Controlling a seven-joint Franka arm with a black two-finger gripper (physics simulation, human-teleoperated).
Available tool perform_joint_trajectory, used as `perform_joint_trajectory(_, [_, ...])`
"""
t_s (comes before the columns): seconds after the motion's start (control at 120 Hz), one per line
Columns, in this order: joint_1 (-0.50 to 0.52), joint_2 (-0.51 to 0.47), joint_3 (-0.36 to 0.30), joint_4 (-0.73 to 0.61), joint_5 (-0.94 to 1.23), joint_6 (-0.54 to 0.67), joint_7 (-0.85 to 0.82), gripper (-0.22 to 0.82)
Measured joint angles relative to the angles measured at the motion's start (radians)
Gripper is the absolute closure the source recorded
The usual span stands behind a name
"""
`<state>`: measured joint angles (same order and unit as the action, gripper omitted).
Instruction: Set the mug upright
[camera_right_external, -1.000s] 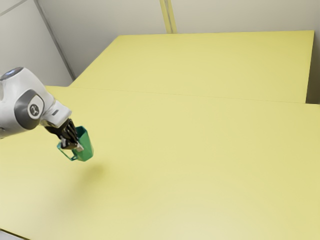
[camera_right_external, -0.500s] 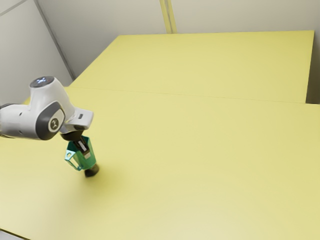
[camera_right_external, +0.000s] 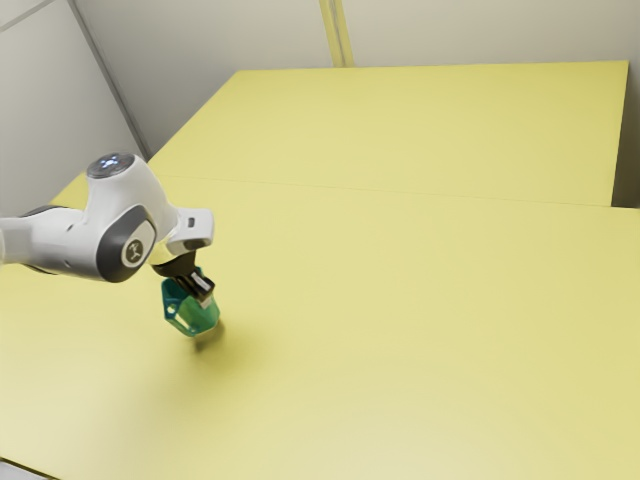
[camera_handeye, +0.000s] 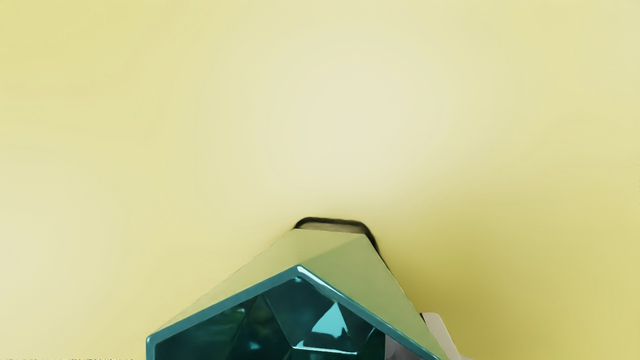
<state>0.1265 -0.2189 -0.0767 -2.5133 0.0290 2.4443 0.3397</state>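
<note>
The green mug (camera_right_external: 207, 318) is at the exterior view's left, held by its side wall in my gripper (camera_right_external: 205, 297). It leans, with its base toward the table and its handle at the exterior view's lower left. In the wrist view the many-sided mouth of the mug (camera_handeye: 267, 320) faces the camera, its base farther off. Around one wall my gripper (camera_handeye: 417, 341) is shut, one finger inside the mouth and the other outside. Whether the base touches the table cannot be told.
The wide yellow table (camera_right_external: 420, 330) stretches toward the exterior view's right, with a dark shadow just below the mug. A pale wall (camera_right_external: 480, 30) stands behind the far table edge.
My hand has moved toward the exterior view's right and turned, carrying the mug along. The mug's tilt has changed, and its handle has swung in front of it. The dark patch below has become fainter.
</note>
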Motion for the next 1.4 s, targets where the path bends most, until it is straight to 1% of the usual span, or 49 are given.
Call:
perform_joint_trajectory(0.358, [-0.051,0.010,-0.001,-0.005,-0.027,-0.016,-0.130,0.79])
perform_joint_trajectory(0.892, [-0.067,0.044,-0.002,-0.001,-0.051,-0.012,-0.229,0.78])
perform_joint_trajectory(0.958, [-0.067,0.044,-0.002,-0.001,-0.053,-0.014,-0.235,0.74])
perform_joint_trajectory(1.308, [-0.068,0.039,-0.002,0.010,-0.074,-0.025,-0.251,0.44])
perform_joint_trajectory(1.4, [-0.079,0.044,-0.002,0.057,-0.084,-0.053,-0.254,0.38])
